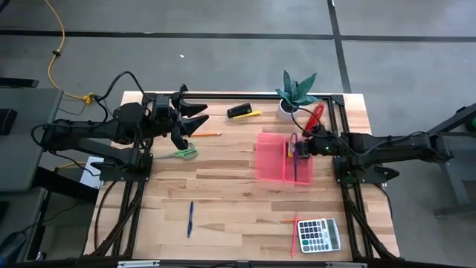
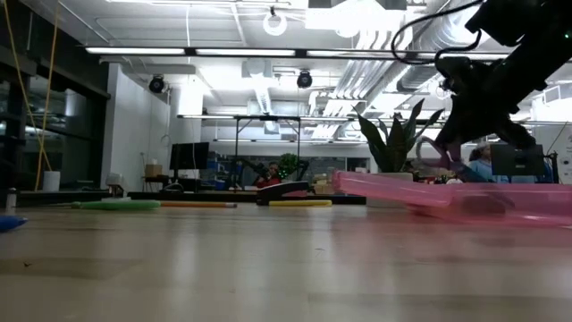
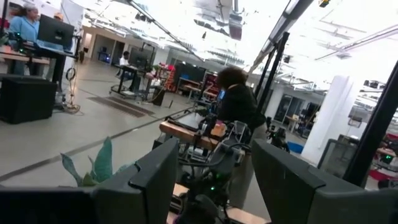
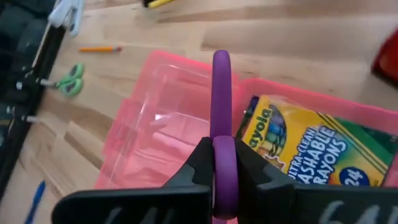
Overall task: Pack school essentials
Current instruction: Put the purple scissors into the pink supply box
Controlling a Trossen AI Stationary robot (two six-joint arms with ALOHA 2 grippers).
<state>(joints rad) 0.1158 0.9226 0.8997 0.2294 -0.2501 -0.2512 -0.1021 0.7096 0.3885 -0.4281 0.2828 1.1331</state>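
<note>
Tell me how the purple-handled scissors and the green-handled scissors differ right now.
The purple-handled scissors are clamped in the right gripper above the translucent pink tray; the green-handled scissors lie flat on the wooden table near the left gripper, untouched. Handle colour differs: purple against green. Both are scissors.

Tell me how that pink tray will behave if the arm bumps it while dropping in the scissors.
The pink tray looks thin, translucent plastic, so probably light and apt to slide on the smooth wooden table. The crayon box inside adds a little weight. The right gripper holds the purple scissors above it, so a gentle release seems wise.
</note>
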